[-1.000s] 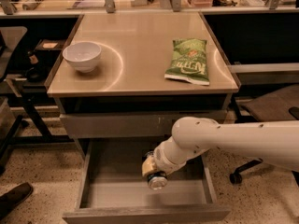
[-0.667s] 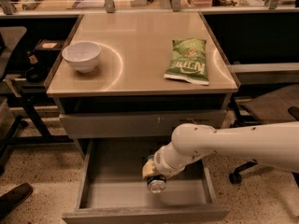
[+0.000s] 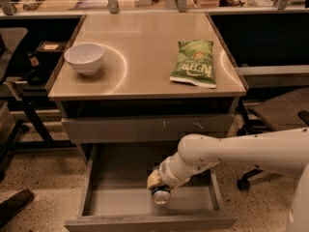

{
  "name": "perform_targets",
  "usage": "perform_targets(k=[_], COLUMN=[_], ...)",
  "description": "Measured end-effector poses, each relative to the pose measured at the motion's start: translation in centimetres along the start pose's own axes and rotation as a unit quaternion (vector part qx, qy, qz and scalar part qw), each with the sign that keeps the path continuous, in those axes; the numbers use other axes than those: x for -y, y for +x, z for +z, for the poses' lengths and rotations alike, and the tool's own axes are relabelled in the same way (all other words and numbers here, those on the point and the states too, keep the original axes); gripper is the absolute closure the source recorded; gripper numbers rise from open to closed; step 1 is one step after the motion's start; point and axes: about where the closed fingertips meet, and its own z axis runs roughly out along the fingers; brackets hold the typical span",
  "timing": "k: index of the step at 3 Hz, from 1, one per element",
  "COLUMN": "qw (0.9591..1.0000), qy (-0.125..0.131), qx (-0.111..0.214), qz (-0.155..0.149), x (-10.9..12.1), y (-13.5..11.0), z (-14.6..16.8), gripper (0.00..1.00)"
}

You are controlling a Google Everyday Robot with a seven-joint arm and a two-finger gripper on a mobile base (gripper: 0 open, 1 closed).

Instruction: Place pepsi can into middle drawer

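The middle drawer (image 3: 116, 203) is pulled open below the table, a shallow grey box with a smooth floor. My gripper (image 3: 157, 183) reaches into it from the right on a white arm. It is shut on the pepsi can (image 3: 161, 195), a small blue can whose silver end faces the camera. The can hangs tilted over the drawer floor, right of the middle and close to the front wall (image 3: 149, 222). The fingers are mostly hidden behind the wrist and the can.
A white bowl (image 3: 84, 58) stands at the table's left. A green chip bag (image 3: 194, 69) lies at its right. A shut grey drawer front with white scuffs (image 3: 145, 128) is above the open drawer. An office chair (image 3: 280, 112) stands at the right.
My arm has shifted a little lower with the can, deeper inside the open drawer. Bowl, bag and drawer have not moved.
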Motion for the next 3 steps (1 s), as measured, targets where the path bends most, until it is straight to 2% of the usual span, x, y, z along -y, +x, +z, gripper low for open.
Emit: perform_targets(k=[3], qw=[0.9971], qy=[-0.022], qx=[0.008], qz=[0.073], x=[2.4], y=[0.0], z=[7.7], gripper=[1.00])
